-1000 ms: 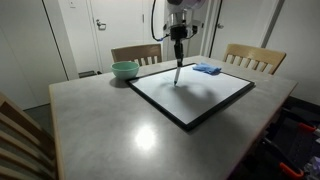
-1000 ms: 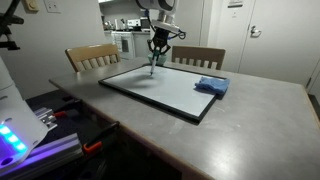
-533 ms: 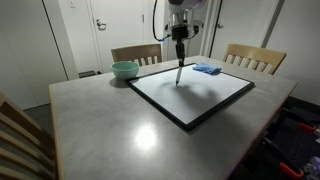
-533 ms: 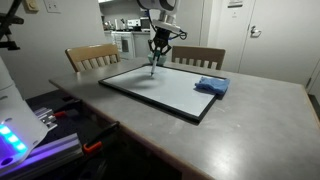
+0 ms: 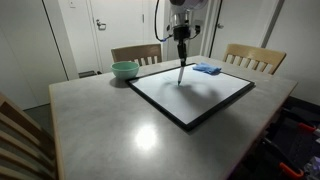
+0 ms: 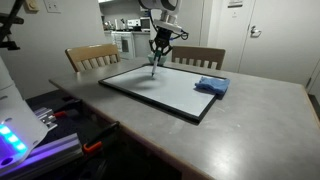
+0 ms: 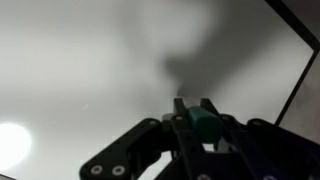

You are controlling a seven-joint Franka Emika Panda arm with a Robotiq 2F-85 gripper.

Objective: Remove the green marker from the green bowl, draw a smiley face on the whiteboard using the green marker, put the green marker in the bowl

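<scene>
Green marker [image 5: 180, 72] is clenched upright in my gripper [image 5: 181, 52], tip down over the twelve o'clock half of the whiteboard [image 5: 200, 95]. Whether the tip touches, I cannot tell.

Largest first: the desk [image 5: 100, 130] is a broad, smooth grey top with a dull sheen. On it lies the whiteboard, flat, rigid and glossy white inside a thin black frame. I can make out no ink on it. I judge it slick, so the nib should glide under light pressure, and pushing hard could tilt the pen in the jaws.

At about ten o'clock off the board, well apart from the gripper, sits the green bowl [image 5: 125, 70], pale mint, round and smooth-walled. A soft-looking blue cloth [image 5: 207, 69] rests at the board's one o'clock corner.

Smallest is the marker: thin, stiff, surely light, with smooth plastic that is probably slippery. The wrist view shows its green barrel [image 7: 204, 124] pinched between the fingers, and holding it high on the barrel, as now, looks right to me.
</scene>
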